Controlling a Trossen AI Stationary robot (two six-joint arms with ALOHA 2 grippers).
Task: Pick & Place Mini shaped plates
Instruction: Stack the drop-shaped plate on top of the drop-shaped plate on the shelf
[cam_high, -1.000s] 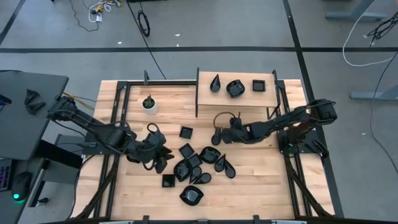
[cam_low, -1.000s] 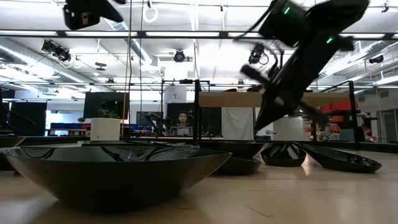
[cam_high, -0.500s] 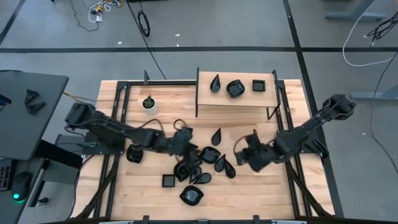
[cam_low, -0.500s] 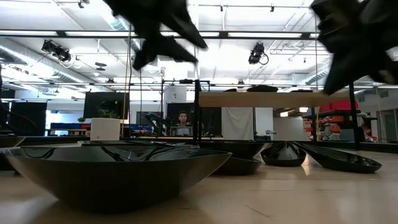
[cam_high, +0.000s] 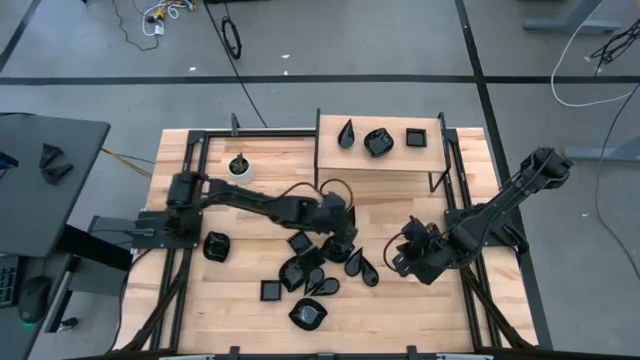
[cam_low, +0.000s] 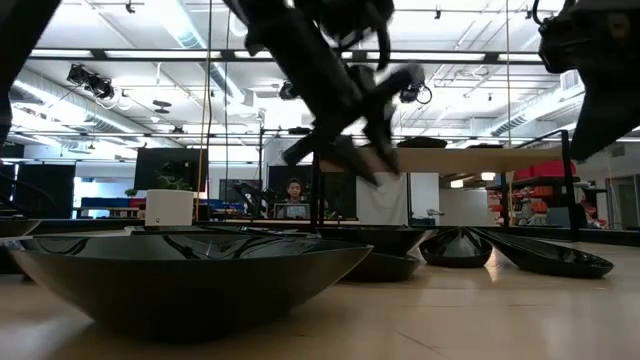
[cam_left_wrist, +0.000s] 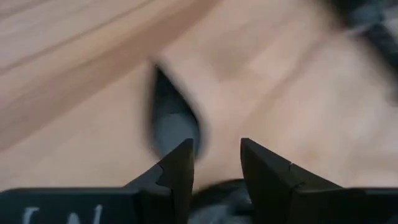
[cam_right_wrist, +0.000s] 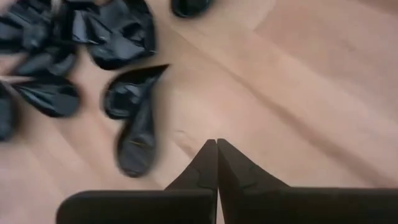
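Left fingers stand apart with bare wood showing in the gap; they pinch nothing. Just ahead of them in the left wrist view lies a teardrop plate, blurred, its point away from the tips. From above I place the left gripper at the far edge of the plate cluster, arm stretched across the table, so I judge it is lining up on that teardrop for a pick.

Right fingers are pressed together, nothing between them. Two teardrop plates lie near, off to one side of the tips, with the rest of the heap beyond them. The right gripper hangs beside the cluster on its own side, well apart from the left; I read that as waiting clear so the arms do not cross.

Outward: three plates already sit on the raised shelf beyond both grippers, presumably the placing spot. One rounded plate lies alone toward the left arm's base; a square one and a large rounded dish lie nearest the table front. The white plant pot stands behind, untouched.
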